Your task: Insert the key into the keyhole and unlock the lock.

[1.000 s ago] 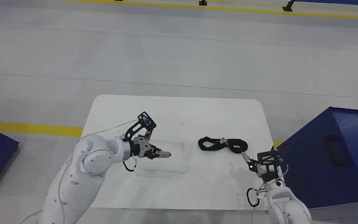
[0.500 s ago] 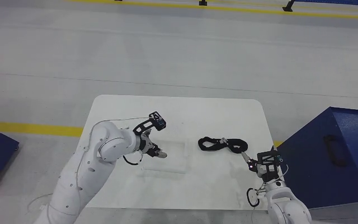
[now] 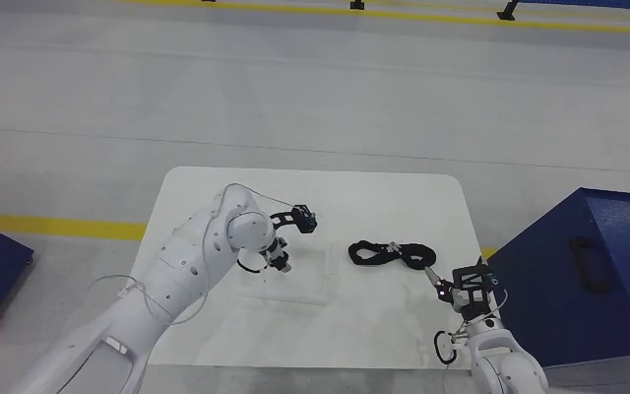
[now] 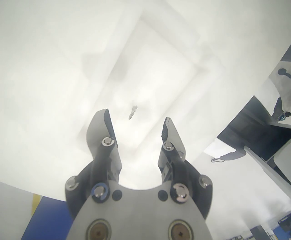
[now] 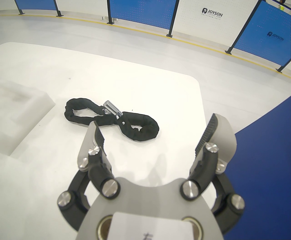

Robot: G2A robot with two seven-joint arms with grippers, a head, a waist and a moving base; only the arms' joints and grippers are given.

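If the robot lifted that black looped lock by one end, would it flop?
Probably flop: the black lock lies in a slack figure-eight on the table, which suggests a flexible chain or cable under its sleeve. It may feel heavy for its size, given the metal cylinder at its middle. Rolling seems unlikely, as it lies flat.

White rounded table (image 3: 394, 202) on pale grey floor (image 3: 315, 89) marked with a yellow line (image 3: 69, 228); blue barrier panels (image 5: 145, 9) behind, blue block (image 3: 581, 286) beside.

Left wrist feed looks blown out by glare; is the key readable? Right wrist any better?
Left wrist view: glare bleaches the white tray, yet the key stands out dark; right wrist view: even light, the lock casting a soft shadow.
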